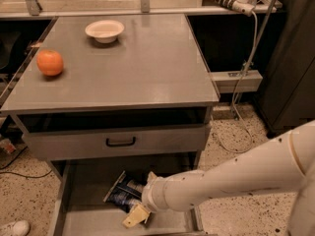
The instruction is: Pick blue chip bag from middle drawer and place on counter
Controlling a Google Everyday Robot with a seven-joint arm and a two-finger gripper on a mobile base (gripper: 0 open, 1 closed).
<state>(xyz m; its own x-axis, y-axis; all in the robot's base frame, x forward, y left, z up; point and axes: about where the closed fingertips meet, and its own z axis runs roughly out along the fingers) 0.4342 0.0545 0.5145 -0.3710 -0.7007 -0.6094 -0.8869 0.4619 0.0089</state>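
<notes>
Hand: my hand (139, 211) is down inside the pulled-out middle drawer (81, 193), at the near right edge of the blue chip bag (122, 192). It is spread wide open, not pinching the bag.
Arm: the white arm (231, 178) comes in from the right of my view and slopes down into the drawer.
Blue chip bag: it lies tilted on the drawer floor, toward the back, with its right part hidden behind my hand.
Middle drawer: it is open below the closed drawer front (115, 142) with the black handle (120, 141).
Desk: the grey desk (142, 73) carries an orange (49, 62) near its left edge and a white bowl (104, 30) toward the back. The two sit well apart.
</notes>
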